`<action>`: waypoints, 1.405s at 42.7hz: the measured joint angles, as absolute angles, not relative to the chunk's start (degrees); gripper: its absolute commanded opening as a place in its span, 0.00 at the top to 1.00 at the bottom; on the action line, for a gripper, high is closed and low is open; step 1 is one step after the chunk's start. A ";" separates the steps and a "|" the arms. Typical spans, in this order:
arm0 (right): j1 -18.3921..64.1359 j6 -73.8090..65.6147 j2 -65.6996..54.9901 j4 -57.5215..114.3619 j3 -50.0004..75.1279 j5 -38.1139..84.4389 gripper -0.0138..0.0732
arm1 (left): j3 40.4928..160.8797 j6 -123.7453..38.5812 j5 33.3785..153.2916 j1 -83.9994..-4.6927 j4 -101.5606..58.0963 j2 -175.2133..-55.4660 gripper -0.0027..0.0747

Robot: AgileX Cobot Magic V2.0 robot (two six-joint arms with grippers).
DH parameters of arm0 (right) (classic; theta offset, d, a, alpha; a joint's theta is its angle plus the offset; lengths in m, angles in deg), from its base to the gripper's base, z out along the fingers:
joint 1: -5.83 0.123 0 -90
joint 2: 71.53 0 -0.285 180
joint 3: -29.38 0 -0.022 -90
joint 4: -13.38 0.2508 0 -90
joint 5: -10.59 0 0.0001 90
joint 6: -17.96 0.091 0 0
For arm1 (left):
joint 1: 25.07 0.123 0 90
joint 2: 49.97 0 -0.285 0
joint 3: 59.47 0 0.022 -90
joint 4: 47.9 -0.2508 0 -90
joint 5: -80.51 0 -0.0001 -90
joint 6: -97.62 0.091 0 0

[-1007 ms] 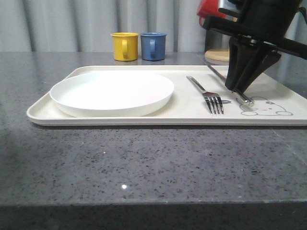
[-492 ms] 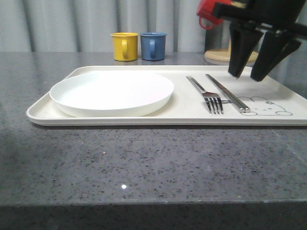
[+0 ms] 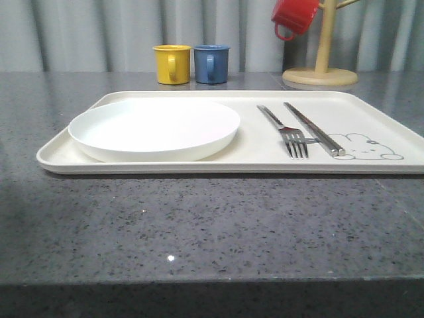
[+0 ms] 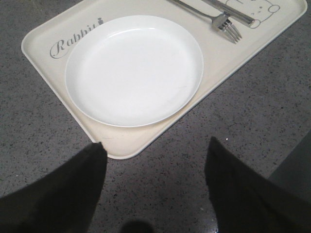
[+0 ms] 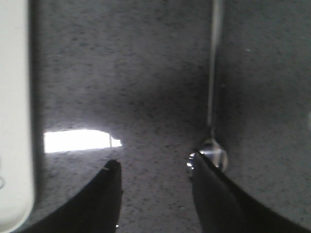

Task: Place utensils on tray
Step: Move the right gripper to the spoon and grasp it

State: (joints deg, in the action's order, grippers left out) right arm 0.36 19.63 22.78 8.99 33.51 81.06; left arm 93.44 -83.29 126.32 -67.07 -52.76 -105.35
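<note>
The cream tray (image 3: 199,167) holds a round white plate (image 3: 154,126) on its left half. A silver fork (image 3: 285,129) and a pair of chopsticks (image 3: 315,129) lie side by side to the plate's right, next to the rabbit drawing. In the left wrist view my left gripper (image 4: 155,143) hangs open over bare counter just off a corner of the tray (image 4: 43,41), with the plate (image 4: 134,68) beyond it. My right gripper (image 5: 154,160) is open over the counter. The spoon (image 5: 213,97) lies on the counter, its bowl by one fingertip. The tray's edge (image 5: 14,97) is off to the side.
A yellow mug (image 3: 172,63) and a blue mug (image 3: 212,63) stand behind the tray. A red mug (image 3: 296,16) hangs on a wooden stand (image 3: 321,66) at the back right. The dark speckled counter stretches in front of the tray.
The right gripper opened and let go of the chopsticks, which now lie on the tray beside the fork. The right arm then rose and left the front view.
</note>
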 measured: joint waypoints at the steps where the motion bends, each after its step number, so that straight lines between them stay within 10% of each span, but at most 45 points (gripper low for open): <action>1: -0.62 19.53 23.01 8.85 33.39 80.96 0.41 | 93.44 -83.29 126.32 -67.07 -52.76 -105.35 0.40; 33: -8.18 17.54 36.76 9.57 33.29 75.87 0.43 | 93.44 -83.29 126.32 -67.07 -52.76 -105.35 0.40; 47: -8.18 16.10 37.83 11.86 33.29 75.43 0.86 | 93.44 -83.29 126.32 -67.07 -52.76 -105.35 0.40; 60: -6.02 15.09 33.98 15.67 33.29 75.43 0.87 | 93.44 -83.29 126.32 -67.07 -52.76 -105.35 0.40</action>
State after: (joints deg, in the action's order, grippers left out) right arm -6.02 15.09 33.98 15.67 33.29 75.43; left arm 93.44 -83.29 126.32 -67.07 -52.76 -105.35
